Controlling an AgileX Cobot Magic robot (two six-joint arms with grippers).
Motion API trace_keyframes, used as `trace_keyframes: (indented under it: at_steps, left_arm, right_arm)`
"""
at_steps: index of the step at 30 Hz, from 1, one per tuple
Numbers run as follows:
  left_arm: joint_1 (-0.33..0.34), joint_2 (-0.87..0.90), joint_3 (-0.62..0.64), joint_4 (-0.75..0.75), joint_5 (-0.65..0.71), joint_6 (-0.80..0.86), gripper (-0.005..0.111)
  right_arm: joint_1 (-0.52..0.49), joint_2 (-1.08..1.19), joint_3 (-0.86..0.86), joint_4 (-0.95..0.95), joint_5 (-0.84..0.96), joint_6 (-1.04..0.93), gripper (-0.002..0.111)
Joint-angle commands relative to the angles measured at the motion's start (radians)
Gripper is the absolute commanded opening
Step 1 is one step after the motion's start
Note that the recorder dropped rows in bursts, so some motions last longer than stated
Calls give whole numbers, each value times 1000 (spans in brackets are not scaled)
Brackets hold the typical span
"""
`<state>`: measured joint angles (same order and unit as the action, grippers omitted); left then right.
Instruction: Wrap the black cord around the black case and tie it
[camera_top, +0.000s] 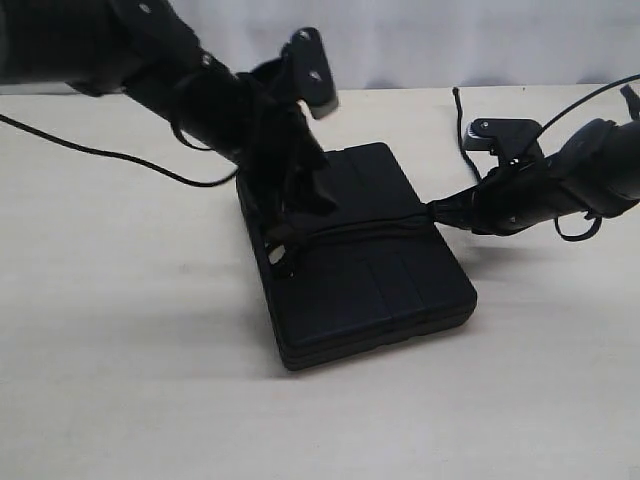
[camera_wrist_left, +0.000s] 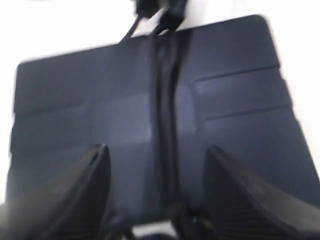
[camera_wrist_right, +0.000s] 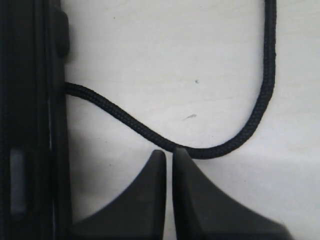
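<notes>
Lying across the black case (camera_top: 380, 280), the black cord (camera_top: 370, 232) is seen between the half-open jaws of the left gripper (camera_wrist_left: 156, 150). The right gripper (camera_wrist_right: 169, 152) is closed beside the case, with the cord crossing its tips; whether it is pinched cannot be told.

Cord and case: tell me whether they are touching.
Touching. The left wrist view shows the cord lying straight across the top of the case, pressed against its surface with no gap.
</notes>
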<state>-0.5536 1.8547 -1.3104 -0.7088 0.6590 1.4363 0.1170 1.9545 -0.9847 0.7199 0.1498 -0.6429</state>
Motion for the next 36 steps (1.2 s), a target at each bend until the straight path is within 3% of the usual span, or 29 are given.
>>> trace_keyframes:
  at_steps: [1,8,16,19,28,36]
  left_arm:
    - [-82,54,-6,-7,-98,91,53]
    - [-129,132,-6,-7,-292,122,52]
    - [-132,175,-6,-9,-310,122,52]
    - [-132,182,-6,-9,-336,122,43]
    - [-132,186,-6,-9,-358,122,1]
    - [-132,158,-6,-11,-383,51,0]
  right_arm:
    - [0,-1,3,-3,-11,-10,4]
    - [0,-1,3,-3,-14,-8,4]
    - [0,-1,3,-3,-19,-8,4]
    - [0,-1,3,-3,-19,-8,4]
    - [0,-1,3,-3,-19,-8,4]
    - [0,-1,3,-3,-19,-8,4]
